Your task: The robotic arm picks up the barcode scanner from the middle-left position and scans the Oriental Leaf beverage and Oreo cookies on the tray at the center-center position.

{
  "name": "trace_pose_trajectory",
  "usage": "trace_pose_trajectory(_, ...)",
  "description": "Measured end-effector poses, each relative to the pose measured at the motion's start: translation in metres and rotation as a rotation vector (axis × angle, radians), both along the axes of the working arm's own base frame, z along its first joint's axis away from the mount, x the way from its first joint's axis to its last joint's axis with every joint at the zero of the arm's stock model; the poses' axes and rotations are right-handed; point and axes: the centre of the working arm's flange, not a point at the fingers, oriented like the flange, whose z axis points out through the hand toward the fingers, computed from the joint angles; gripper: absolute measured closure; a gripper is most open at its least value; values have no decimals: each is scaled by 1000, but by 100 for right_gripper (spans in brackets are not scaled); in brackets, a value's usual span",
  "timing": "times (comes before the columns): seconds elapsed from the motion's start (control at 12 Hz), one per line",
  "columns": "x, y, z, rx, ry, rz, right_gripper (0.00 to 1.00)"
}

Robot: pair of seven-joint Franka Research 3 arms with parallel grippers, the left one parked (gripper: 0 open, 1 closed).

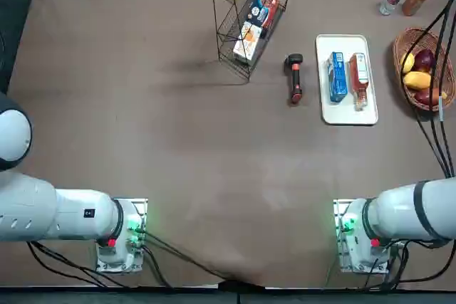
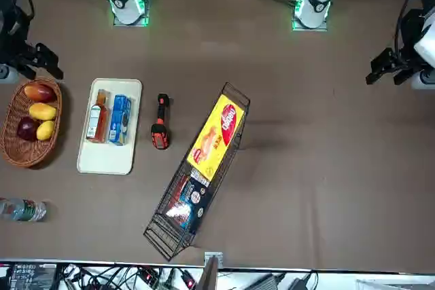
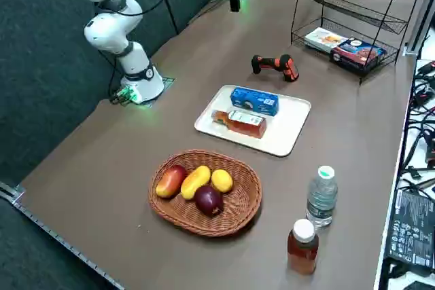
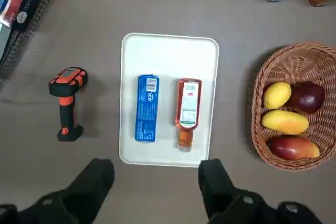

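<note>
Right claw (image 4: 156, 174) raised over the worktop (image 1: 178, 140), on the robot's side of the tray (image 4: 170, 153); fingers spread, nothing between them. Barcode scanner (image 4: 68, 98) lies left of the tray, handle towards the robot, presumably for an easy grasp. On the tray, Oreo packet (image 4: 147, 111) and, to its right, Oriental Leaf bottle (image 4: 188, 106) lie flat and apart, packet barcode up, likely so each can be scanned unmoved

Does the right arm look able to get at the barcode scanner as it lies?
Likely yes: the right gripper hangs open and empty, and the barcode scanner lies apart from the tray.
</note>
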Motion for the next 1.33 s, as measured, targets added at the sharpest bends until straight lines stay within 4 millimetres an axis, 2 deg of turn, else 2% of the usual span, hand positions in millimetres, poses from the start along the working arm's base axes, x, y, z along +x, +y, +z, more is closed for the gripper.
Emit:
trace_pose_trajectory(0.67,1,4,-2,1,3,7,0)
trace_pose_trajectory(1.08,6,22,-12,0,19,16,0)
trace_pose_trajectory(1.33,7,26,-12,0,12,16,0)
